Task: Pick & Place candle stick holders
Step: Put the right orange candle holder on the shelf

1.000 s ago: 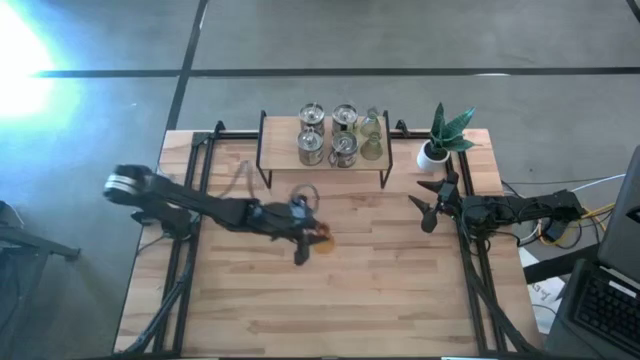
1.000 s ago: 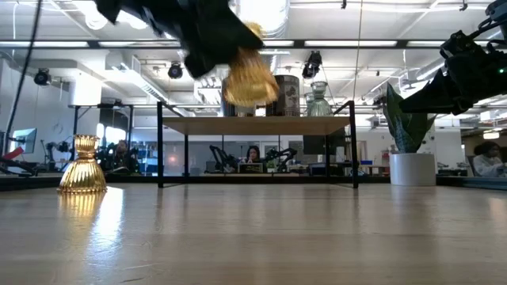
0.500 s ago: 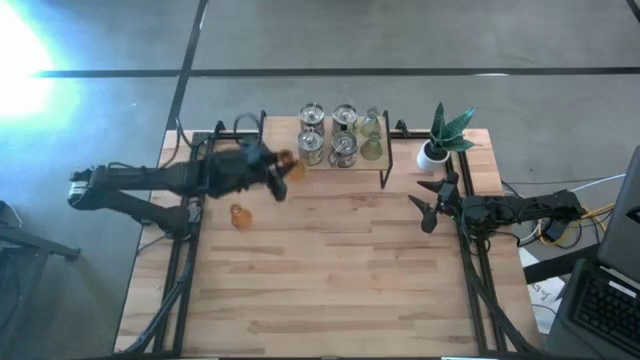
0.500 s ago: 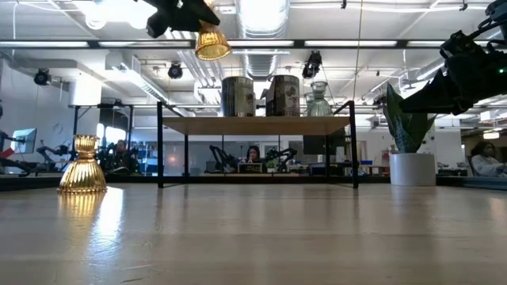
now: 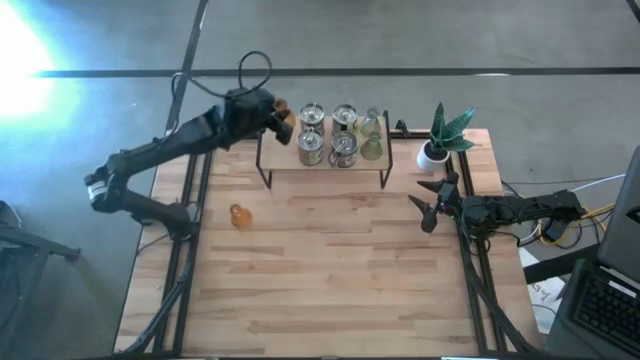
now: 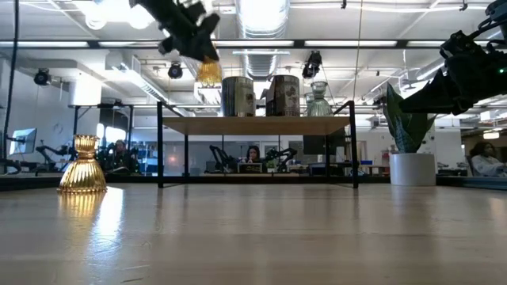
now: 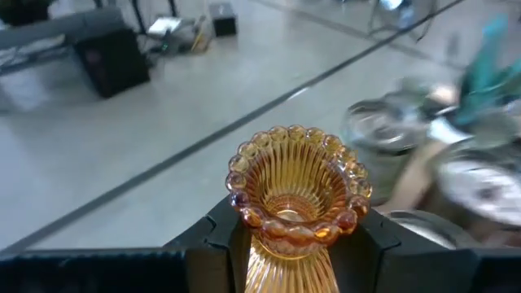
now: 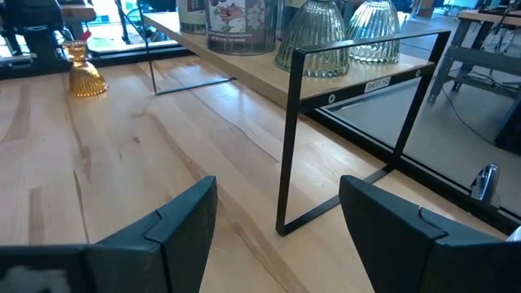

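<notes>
My left gripper is shut on an orange ribbed candle stick holder, held in the air by the far left end of the black-framed wooden shelf; it also shows in the low view. A second orange holder stands on its flared base on the table's left part. Four silvery-topped cans and two pale green glass holders stand on the shelf. My right gripper is open and empty over the table's right side. My left gripper pinches the orange holder between its two fingers at the narrow neck just below the beaded cup rim. The fingers slant down from above. The holder is lifted clear, above shelf height, its flared base lowest and its cup facing back toward the wrist.
A green plant in a white pot stands at the table's far right corner, close to my right gripper. The shelf's thin black legs stand on the table. Bare wood spreads across the middle and near part.
My left gripper has risen and swung from the table's middle toward the far left, carrying the orange holder clear of the table up to the shelf's far left end. Its arm no longer covers the second orange holder, which has not moved.
</notes>
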